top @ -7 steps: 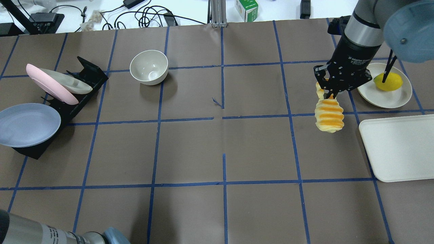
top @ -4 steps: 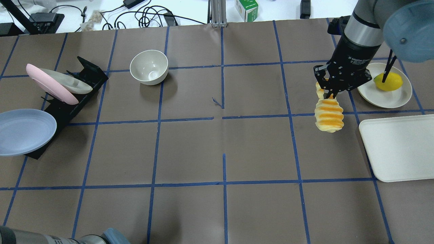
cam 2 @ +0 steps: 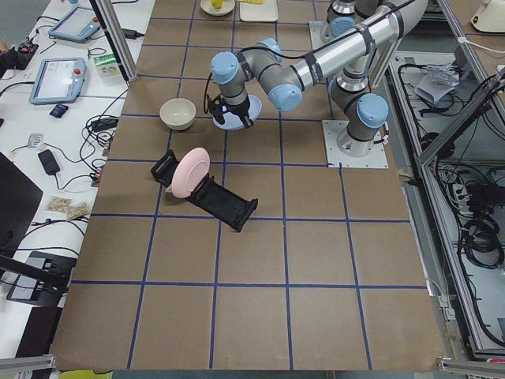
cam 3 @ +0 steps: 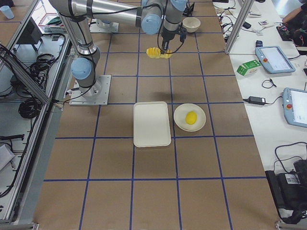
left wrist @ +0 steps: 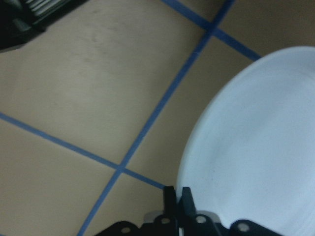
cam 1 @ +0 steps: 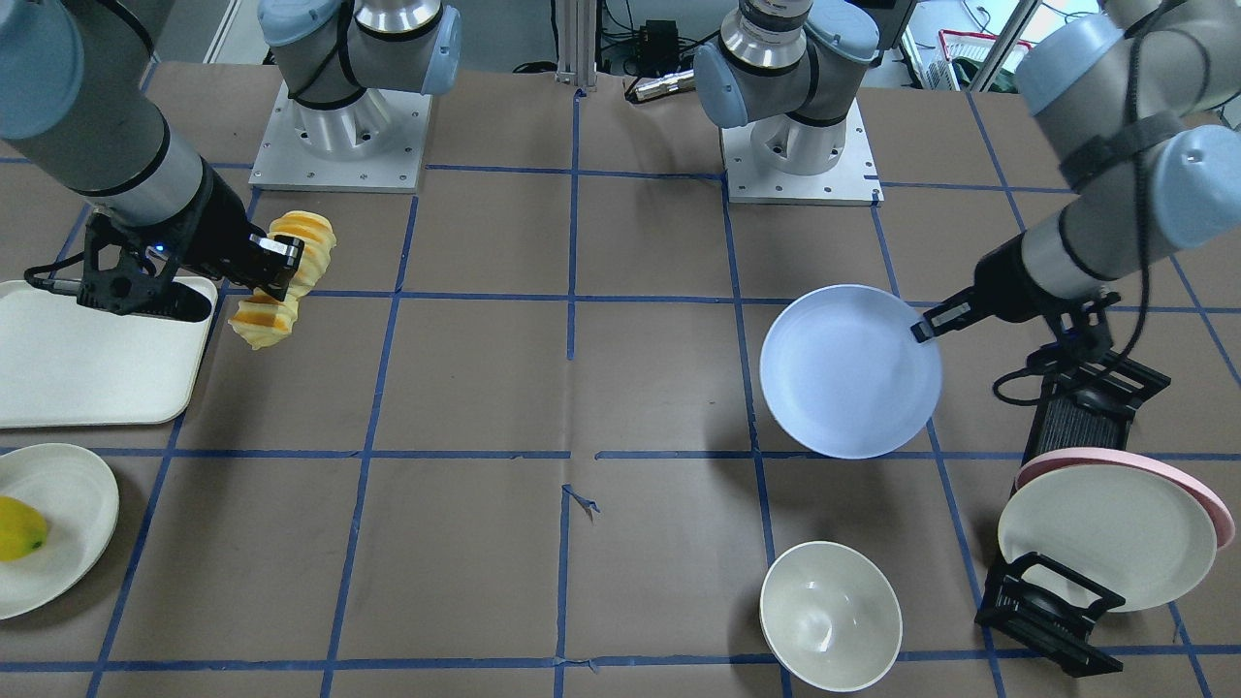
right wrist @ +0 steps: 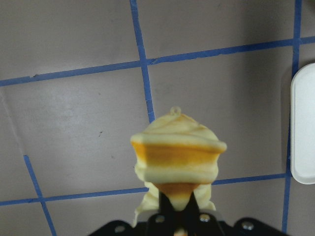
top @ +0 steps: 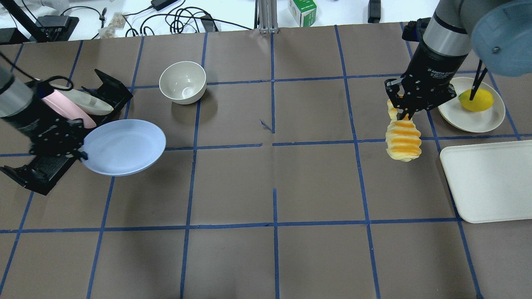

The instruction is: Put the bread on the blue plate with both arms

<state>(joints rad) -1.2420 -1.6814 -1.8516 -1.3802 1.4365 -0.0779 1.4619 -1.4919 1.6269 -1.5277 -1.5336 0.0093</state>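
The bread (top: 402, 141) hangs above the table at the right, gripped near its upper end by my right gripper (top: 405, 116), which is shut on it. It also shows in the front view (cam 1: 281, 281) and the right wrist view (right wrist: 177, 157). The blue plate (top: 124, 146) is held by its left rim in my left gripper (top: 81, 154), shut on it, above the table just right of the rack. The plate shows in the front view (cam 1: 848, 373) and the left wrist view (left wrist: 256, 147). Plate and bread are far apart.
A black rack (top: 112, 89) at the left holds a pink plate (top: 66, 109) and a cream plate (top: 89, 104). A white bowl (top: 183, 82) stands behind the blue plate. At the right are a cream plate (top: 478, 120) with a lemon (top: 476, 100) and a white tray (top: 490, 182).
The blue plate has moved right, away from the rack's left end, and my left gripper has come into view holding it. The right arm and bread have barely moved.
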